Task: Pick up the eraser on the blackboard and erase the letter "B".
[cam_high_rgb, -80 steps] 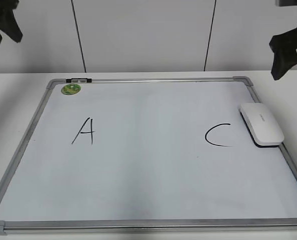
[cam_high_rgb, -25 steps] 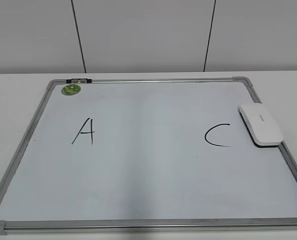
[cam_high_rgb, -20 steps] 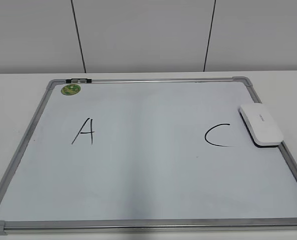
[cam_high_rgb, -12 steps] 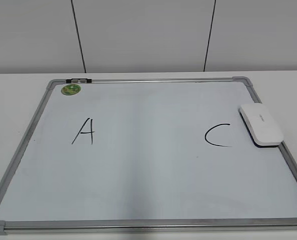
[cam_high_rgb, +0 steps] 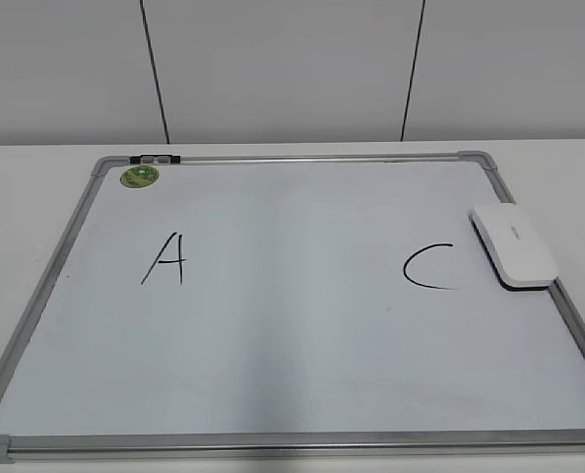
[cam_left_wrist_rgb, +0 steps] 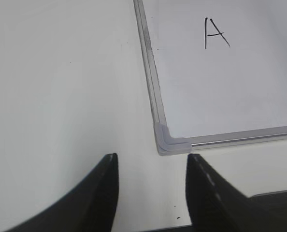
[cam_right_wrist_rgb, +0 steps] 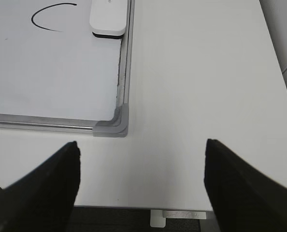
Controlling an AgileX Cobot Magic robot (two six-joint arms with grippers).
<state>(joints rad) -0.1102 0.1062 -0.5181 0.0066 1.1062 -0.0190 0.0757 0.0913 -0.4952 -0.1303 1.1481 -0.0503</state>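
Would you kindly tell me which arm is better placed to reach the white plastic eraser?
Right: the white plastic eraser lies at the whiteboard's right frame, ahead of the open right gripper.

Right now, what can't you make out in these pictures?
- Lettering on the eraser: too small in the exterior view, cut off by the top edge in the right wrist view.
- Green sticker: print too small.
- Both grippers: outside the exterior view.
- Whiteboard: near corners cropped.

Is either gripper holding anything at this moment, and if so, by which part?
Nothing is held. The left gripper and right gripper are open and empty; the eraser lies on the whiteboard.
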